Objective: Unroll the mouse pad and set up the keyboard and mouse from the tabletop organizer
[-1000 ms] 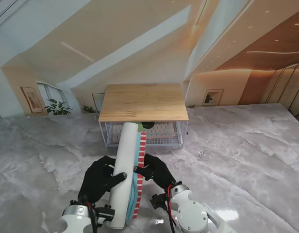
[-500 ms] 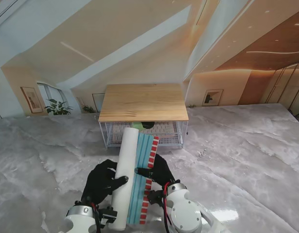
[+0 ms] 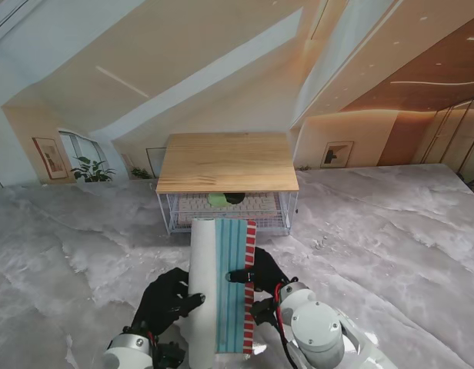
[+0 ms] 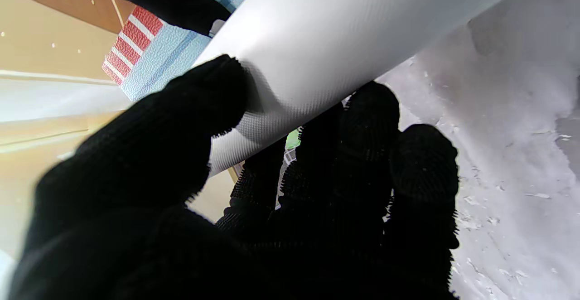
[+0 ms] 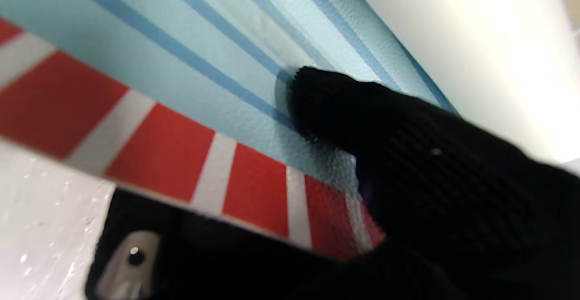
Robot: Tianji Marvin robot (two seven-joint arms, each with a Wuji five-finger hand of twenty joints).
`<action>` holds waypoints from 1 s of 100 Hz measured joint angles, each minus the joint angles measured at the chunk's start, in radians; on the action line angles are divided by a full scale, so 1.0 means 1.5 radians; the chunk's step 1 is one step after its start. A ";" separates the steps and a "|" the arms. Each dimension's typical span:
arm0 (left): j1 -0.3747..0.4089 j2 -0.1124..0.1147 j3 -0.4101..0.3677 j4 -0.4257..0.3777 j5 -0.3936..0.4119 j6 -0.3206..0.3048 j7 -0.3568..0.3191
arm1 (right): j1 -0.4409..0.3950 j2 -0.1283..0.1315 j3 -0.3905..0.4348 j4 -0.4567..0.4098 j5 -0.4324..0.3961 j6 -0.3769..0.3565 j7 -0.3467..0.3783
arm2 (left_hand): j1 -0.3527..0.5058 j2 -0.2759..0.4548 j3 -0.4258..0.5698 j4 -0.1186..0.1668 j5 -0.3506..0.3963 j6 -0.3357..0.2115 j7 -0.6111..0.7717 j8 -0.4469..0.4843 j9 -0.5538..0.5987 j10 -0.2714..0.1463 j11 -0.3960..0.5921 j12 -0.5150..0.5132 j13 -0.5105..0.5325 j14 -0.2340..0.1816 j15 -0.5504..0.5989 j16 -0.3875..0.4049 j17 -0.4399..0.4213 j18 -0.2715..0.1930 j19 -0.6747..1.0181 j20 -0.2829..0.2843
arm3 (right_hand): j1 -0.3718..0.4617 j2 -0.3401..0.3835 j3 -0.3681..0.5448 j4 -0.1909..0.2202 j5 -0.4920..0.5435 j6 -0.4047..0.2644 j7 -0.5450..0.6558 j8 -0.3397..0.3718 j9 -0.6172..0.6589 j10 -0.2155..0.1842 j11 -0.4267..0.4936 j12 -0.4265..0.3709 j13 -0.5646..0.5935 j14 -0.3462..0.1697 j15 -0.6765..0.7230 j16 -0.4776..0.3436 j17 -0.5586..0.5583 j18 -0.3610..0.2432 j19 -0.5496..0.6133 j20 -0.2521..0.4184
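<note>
The mouse pad [image 3: 221, 292] is held off the table, partly unrolled: a white roll [image 3: 202, 292] on my left and a light-blue striped flap with a red-and-white edge [image 3: 249, 284] on my right. My left hand [image 3: 169, 301] grips the white roll [image 4: 317, 41], fingers [image 4: 362, 155] curled around it. My right hand [image 3: 262, 275] pinches the flap's red-striped edge [image 5: 181, 155], thumb [image 5: 344, 105] pressed on the blue face. The organizer [image 3: 228, 184], a wooden top over a wire basket, stands farther from me; the keyboard [image 3: 256, 203] and a green object [image 3: 216, 200] show inside.
The marble-patterned table [image 3: 391, 246] spreads to both sides of the organizer. A dark object [image 3: 235, 197] lies in the basket beside the green one; I cannot tell which is the mouse.
My right hand has drawn the flap out to my right, so more blue surface shows. The pad came nearer to me and now covers less of the basket front.
</note>
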 measured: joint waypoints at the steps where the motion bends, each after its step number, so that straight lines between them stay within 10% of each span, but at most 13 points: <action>1: 0.000 0.000 0.000 0.001 0.002 0.001 -0.001 | 0.000 0.001 0.001 -0.001 -0.001 0.003 0.001 | -0.005 0.006 0.001 0.000 0.000 0.000 -0.004 0.000 -0.005 0.000 0.002 -0.002 0.000 0.000 0.000 0.000 -0.004 0.000 -0.001 0.002 | 0.000 0.000 0.000 0.000 0.000 0.000 0.000 0.001 0.000 0.000 0.000 0.000 0.000 0.000 0.000 0.002 0.000 0.000 0.000 0.000; 100: -0.022 0.014 0.003 0.023 0.029 0.025 -0.059 | 0.115 -0.006 -0.046 0.076 -0.018 0.161 0.019 | -0.077 0.131 -0.068 0.047 0.004 0.015 -0.100 0.003 -0.089 0.028 -0.007 -0.107 -0.081 0.046 -0.055 -0.031 -0.089 0.019 -0.067 0.022 | 0.007 -0.004 -0.001 0.022 0.011 0.009 -0.025 0.033 0.000 0.005 -0.005 0.025 0.000 -0.001 0.005 0.025 0.006 -0.010 0.005 0.001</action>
